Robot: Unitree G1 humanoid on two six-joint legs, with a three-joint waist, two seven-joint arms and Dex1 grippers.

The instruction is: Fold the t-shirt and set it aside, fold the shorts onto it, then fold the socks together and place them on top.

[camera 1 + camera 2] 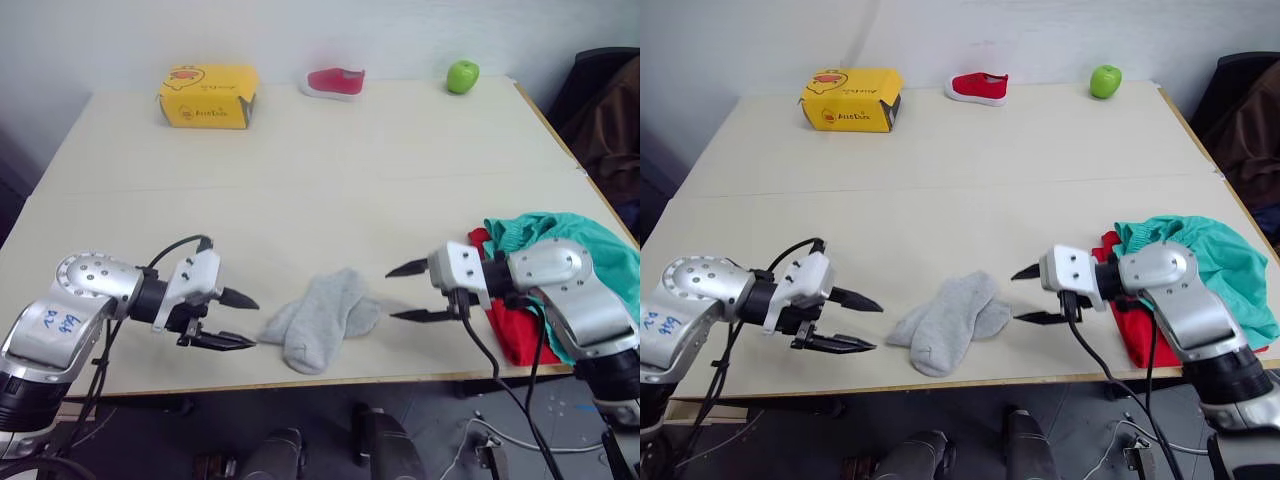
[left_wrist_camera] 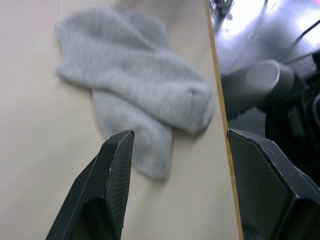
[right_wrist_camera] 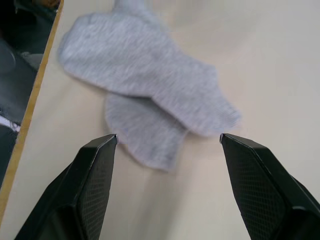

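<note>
Socks (image 1: 322, 318): you've got the grey pair lying on the counter (image 1: 320, 170) near its front edge, one sock laid across the other, right between your two grippers.
Left gripper (image 1: 243, 321): jaws are partly open and holding nothing, tips aimed at the socks from the left, just short of them and not touching.
Right gripper (image 1: 404, 292): same story on your other side, jaws apart and empty, pointing in at the socks with a small gap of bare counter before the cloth.
Wrist views: each camera looks straight down its own fingers (image 2: 114, 170) at the crossed socks, with the counter's front edge running alongside.
T-shirt (image 1: 1137, 328): it's off to the right end of the counter, close to the front edge, lying flat with the red showing beneath the green.
Shorts (image 1: 1220, 255): the teal cloth sits on top of the t-shirt, rumpled, partly hidden behind your right arm.
Yellow box (image 1: 208, 96): it stands closed at the far left of the counter, so you can't see what it holds.
Red shoe (image 1: 335, 82): far edge, middle.
Green apple (image 1: 462, 76): far edge, right of the shoe, well apart from it.
</note>
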